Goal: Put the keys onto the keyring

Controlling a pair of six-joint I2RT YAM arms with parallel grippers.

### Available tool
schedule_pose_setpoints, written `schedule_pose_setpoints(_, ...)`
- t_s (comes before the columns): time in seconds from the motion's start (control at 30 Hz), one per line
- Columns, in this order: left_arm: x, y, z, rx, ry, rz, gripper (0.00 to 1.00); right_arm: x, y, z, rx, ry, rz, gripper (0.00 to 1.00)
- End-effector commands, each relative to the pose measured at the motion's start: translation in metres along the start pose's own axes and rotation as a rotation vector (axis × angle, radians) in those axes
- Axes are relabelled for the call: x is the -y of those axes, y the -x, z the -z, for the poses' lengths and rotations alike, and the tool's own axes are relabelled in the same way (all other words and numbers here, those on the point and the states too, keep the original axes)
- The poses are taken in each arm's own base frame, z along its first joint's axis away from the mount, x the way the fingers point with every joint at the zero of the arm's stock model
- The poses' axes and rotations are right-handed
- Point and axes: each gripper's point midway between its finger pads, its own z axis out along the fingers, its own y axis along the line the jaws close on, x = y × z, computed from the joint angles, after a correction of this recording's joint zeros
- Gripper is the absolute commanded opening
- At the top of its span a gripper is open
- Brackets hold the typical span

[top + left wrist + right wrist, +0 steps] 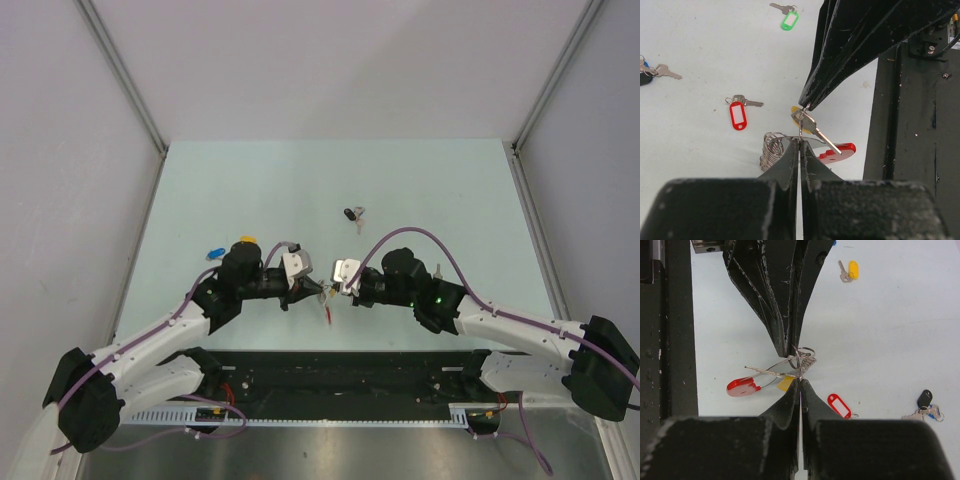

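Note:
Both grippers meet tip to tip above the near middle of the table. My left gripper (pixel 800 143) (pixel 318 290) is shut on the thin wire of the keyring (pixel 771 150), a loop with a grey coiled part and a red end (pixel 838 151) (pixel 742 386). My right gripper (pixel 800 381) (pixel 336 289) is shut on the small ring of a silver key (pixel 816 132) with a yellow tag (pixel 786 384), held against the keyring wire. Other keys lie loose on the table: red tag (pixel 738 115) (pixel 839 405), green tag (pixel 789 20), black tag (pixel 925 399) (pixel 351 213), another yellow tag (pixel 852 269).
A blue-tagged key (pixel 213 253) lies left of the left arm, near a yellow tag (pixel 247 240). The black base rail (pixel 910 125) runs along the table's near edge on the near side of the grippers. Grey walls enclose the pale green table (pixel 420 190) on three sides.

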Motion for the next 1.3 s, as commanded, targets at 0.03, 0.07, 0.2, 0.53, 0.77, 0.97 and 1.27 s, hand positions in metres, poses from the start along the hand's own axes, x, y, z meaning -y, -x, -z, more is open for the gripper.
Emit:
schedule_pose_setpoints(0.03,-0.002,0.017,0.001,0.032,-0.002,-0.056,0.0,0.01,0.026,0.001,0.07,-0.022,0.009,0.0)
schedule_pose_setpoints(0.07,-0.001,0.017,0.001,0.033,-0.004,-0.055,0.0,0.01,0.026,0.001,0.072,-0.022,0.009,0.0)
schedule_pose_setpoints(0.2,-0.001,0.016,0.001,0.032,-0.005,-0.054,0.01,0.008,0.025,0.0,0.067,-0.004,0.009,0.0)
schedule_pose_setpoints(0.53,0.0,0.015,0.0,0.031,-0.015,-0.056,0.0,0.005,0.027,-0.002,0.069,0.015,0.012,0.0)
schedule_pose_setpoints(0.77,-0.002,0.017,0.0,0.035,-0.003,-0.062,0.0,0.001,0.028,-0.002,0.07,0.038,0.011,0.0)
schedule_pose_setpoints(0.97,-0.004,0.015,0.002,0.025,0.008,-0.079,0.0,0.002,0.029,0.0,0.07,0.03,0.002,0.0)
schedule_pose_setpoints(1.27,-0.004,0.01,0.002,0.006,-0.008,-0.141,0.0,0.003,0.031,0.007,0.075,0.036,-0.017,0.0)
